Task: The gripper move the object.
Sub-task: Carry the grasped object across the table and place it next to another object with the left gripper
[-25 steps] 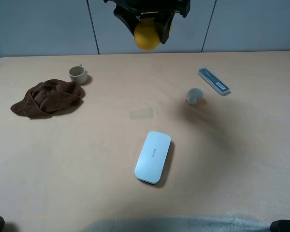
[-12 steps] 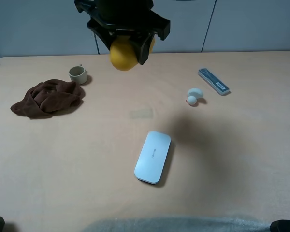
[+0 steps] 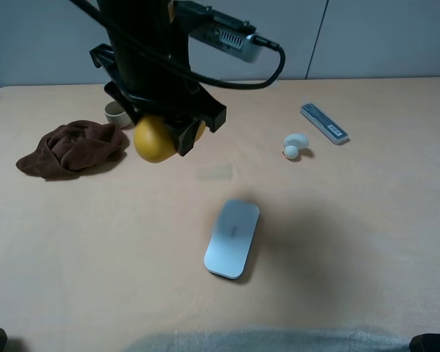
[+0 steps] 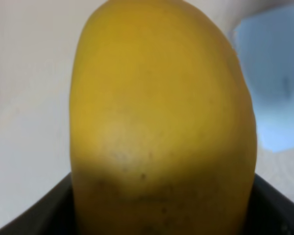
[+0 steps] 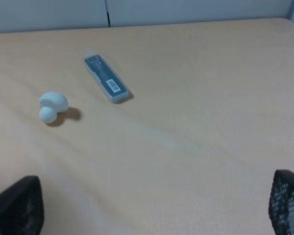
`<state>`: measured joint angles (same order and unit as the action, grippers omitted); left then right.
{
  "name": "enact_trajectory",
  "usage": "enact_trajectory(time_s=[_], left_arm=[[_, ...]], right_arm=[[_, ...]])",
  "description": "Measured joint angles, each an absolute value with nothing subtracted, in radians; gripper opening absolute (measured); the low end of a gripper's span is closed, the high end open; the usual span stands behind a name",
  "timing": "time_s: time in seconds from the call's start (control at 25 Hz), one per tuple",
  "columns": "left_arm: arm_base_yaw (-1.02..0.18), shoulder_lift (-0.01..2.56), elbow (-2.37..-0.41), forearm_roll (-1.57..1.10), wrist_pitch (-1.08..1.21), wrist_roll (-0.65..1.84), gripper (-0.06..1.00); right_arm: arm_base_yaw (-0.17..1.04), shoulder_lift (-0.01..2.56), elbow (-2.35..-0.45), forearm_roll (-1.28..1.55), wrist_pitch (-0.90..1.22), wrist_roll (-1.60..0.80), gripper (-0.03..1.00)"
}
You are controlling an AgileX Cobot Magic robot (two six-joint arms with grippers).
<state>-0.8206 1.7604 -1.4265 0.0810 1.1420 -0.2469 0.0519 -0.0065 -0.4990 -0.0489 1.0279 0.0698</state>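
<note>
Jaws of the left gripper [image 3: 170,136] were clenched on the mango [image 3: 151,139], a yellow-orange fruit held clear of the table [image 3: 352,293], above the stretch between the brown cloth [image 3: 72,148] and the white case [image 3: 232,238]. Its rounded end stuck out past the dark fingers, and its middle sat gripped between them. Pickup looked done. Setting it down remained, though where could not be told. Meanwhile the right gripper [image 5: 152,205] had its jaws spread apart, grasping nothing.

cup [image 3: 114,114] half hidden, mango [image 4: 161,122] cropped (fills left wrist view)
</note>
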Motion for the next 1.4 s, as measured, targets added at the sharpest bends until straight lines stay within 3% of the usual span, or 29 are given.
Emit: enact_trajectory(time_s=[0.88, 1.4], left_arm=[[-0.882, 1.751, -1.014, 0.088, 0.713, -0.340, 0.61], [-0.882, 1.751, -0.891, 0.152, 0.517, -0.495, 0.61]], right_arm=[[0.052, -0.007, -0.499, -0.049, 1.028, 0.070, 0.69], [0.052, -0.007, -0.499, -0.049, 1.028, 0.070, 0.69]])
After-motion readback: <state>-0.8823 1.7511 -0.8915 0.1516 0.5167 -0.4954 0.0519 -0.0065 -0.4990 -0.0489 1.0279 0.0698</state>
